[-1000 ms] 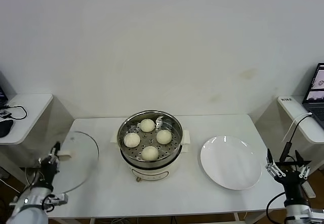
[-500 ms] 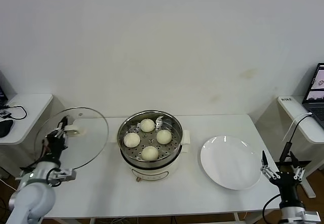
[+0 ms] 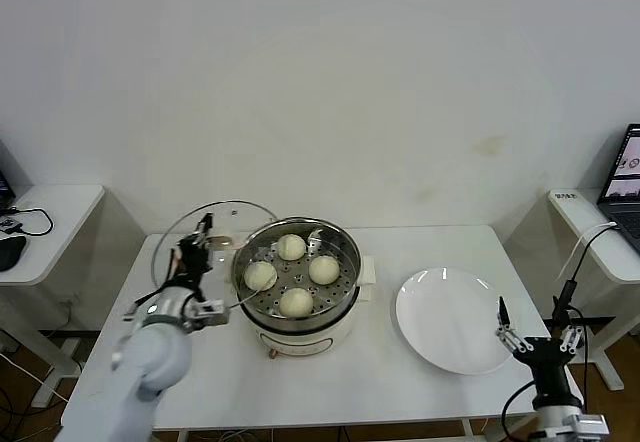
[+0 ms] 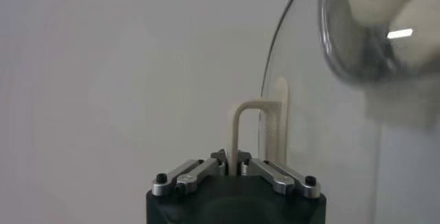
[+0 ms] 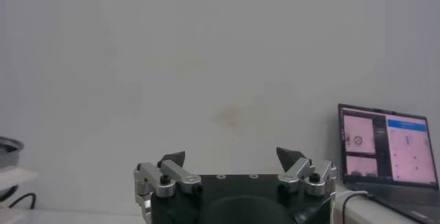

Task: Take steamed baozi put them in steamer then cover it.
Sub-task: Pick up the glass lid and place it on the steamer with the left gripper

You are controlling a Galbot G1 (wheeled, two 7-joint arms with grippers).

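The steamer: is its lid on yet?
Not yet. The steamer stands uncovered; the left gripper holds the cover tilted beside it.

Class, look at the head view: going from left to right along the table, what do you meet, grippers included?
Left gripper holding the glass lid by its handle → steamer with four baozi → white plate → right gripper, open.

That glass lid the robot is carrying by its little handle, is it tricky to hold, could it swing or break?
Probably a bit tricky. The cover is a wide glass disc held only at its handle by the shut left tool, so it may swing or twist. It hangs tilted beside the steamer; a knock on that metal rim could likely chip it. Being rigid, it shouldn't flex.
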